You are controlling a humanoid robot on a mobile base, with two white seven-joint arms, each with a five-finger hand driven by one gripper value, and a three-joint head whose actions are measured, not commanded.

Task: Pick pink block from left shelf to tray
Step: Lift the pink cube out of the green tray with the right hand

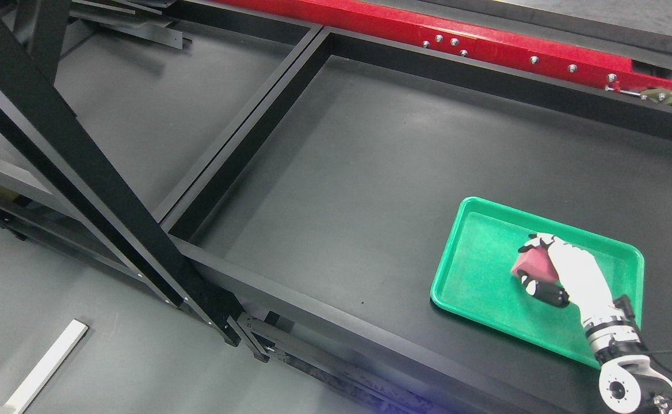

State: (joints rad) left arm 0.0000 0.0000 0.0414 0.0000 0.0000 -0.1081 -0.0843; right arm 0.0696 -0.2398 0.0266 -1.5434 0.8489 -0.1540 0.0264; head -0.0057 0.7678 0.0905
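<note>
Right hand [566, 273] fingers clamp a small, matte pink block [534, 267] over the green tray [485, 287].

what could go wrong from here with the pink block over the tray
1. The right hand grips the pink block over the green tray; whether it touches the tray floor is unclear, so letting go could make it bounce or tip.
2. The fingers wrap the block closely; opening unevenly might drag it sideways.
3. The tray lies loose on the dark table; pressing down could shove it.
</note>
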